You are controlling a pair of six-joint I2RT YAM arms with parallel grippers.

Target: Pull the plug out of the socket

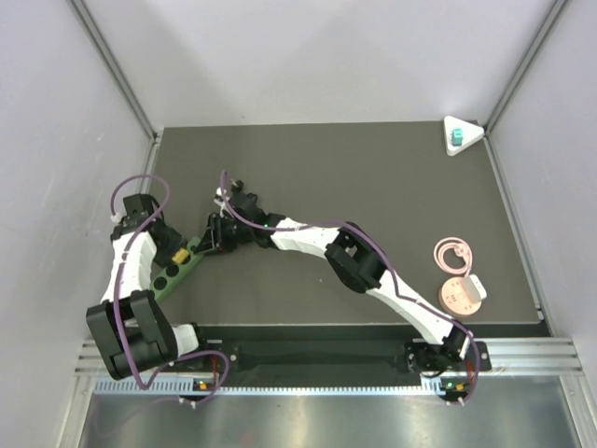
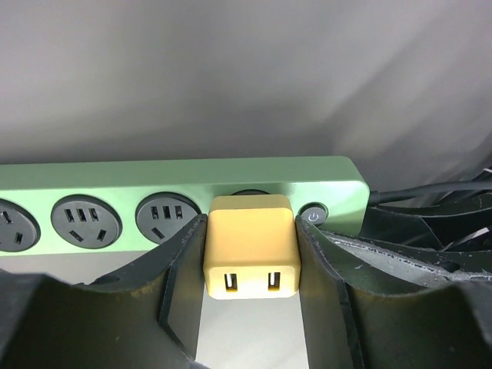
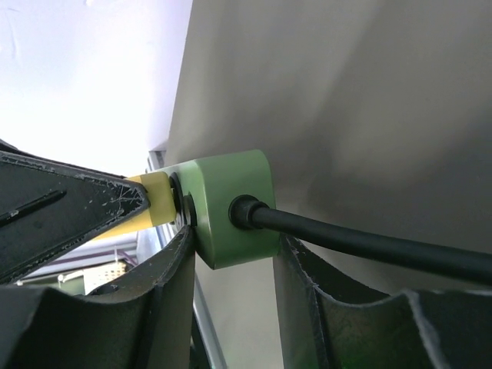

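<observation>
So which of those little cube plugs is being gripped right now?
The yellow plug, squeezed by the left pincer in the green power strip. The teal plug sits untouched on its white triangle far off.

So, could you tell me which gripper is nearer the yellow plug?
Left: the left gripper is closed on the yellow plug; the right gripper clamps the green power strip at its cable end, beside it.

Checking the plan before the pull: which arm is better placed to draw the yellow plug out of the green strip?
Left: the left gripper clamps both sides of the yellow plug, ready to pull. The right gripper grips the strip at its cable end, so it suits bracing.
</observation>
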